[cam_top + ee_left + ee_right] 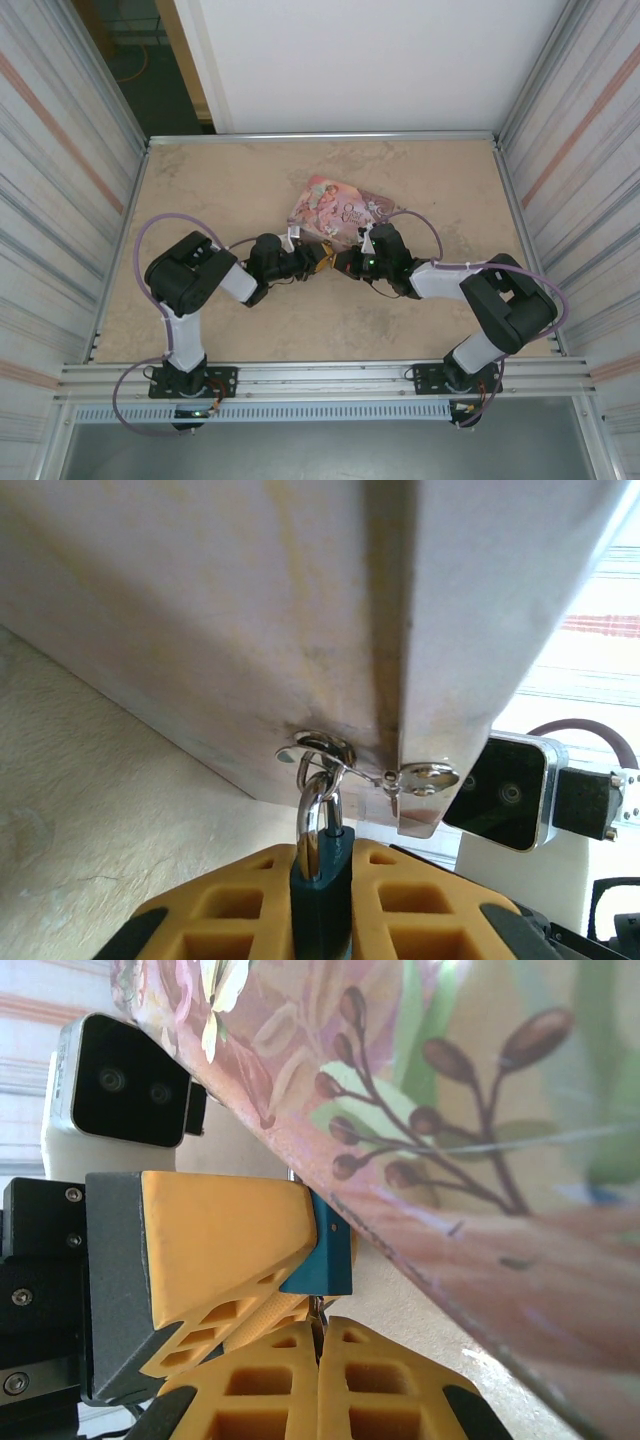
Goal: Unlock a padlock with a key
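Note:
The small blue padlock [322, 890] sits between my left gripper's [322, 858] yellow fingers [230, 900], which are shut on its body. Its silvery shackle [314, 815] runs through the metal ring [325, 750] on the pink tin's [340, 210] hasp. In the right wrist view the padlock [325, 1255] shows beside the left fingers [220, 1230], under the tin's edge [450, 1160]. My right gripper [320, 1335] is shut on a thin metal key [318, 1312], whose tip reaches the padlock's underside. Seen from above, the left gripper [318, 258] and right gripper [345, 262] meet at the tin's near edge.
The tin lies tilted at the middle of the beige table [230, 190], its metal latch plate [425, 778] next to the ring. Metal-framed walls [120, 200] close in both sides. The right wrist camera housing [505, 795] sits close behind the hasp.

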